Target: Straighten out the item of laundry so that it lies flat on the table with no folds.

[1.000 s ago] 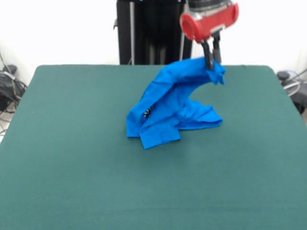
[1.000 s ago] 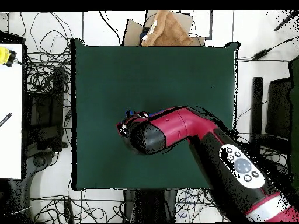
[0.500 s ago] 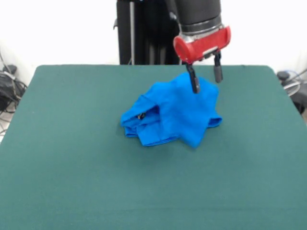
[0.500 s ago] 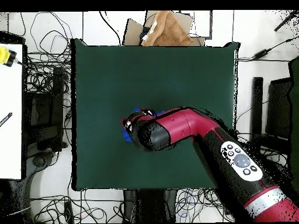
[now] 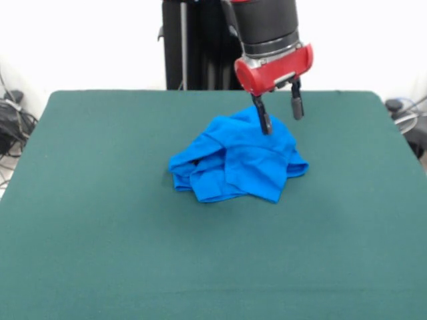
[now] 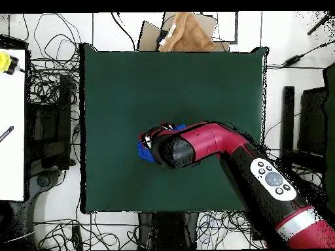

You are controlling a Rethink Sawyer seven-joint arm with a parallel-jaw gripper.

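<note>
Tool (image 5: 278, 113) first: mine hangs over the far right part of the shirt with its two dark fingers (image 5: 261, 115) spread apart and nothing between them; the tip of the finger on the left in the front view sits at, or just above, the highest ridge of cloth, while the other finger stands clear of it over the bench (image 5: 100, 233). I read this as a hover between grips rather than a pinch, since no fabric is drawn up toward me. My item of laundry (image 5: 233, 160) lies in a crumpled mound a little beyond the middle of the green bench, well away from every edge, so I have room on all sides to pull it out. It is plainly not flat: a sleeve or hem is doubled over on the left, a broad flap droops toward the near side, and another fold pokes out to the right. From above, my arm (image 6: 216, 140) covers nearly all of it and only slivers of blue show at the left and upper right of my wrist. As for writing, I can read none; only plain blue cloth faces out, and any print must be folded inside the heap or turned down against the bench.
</note>
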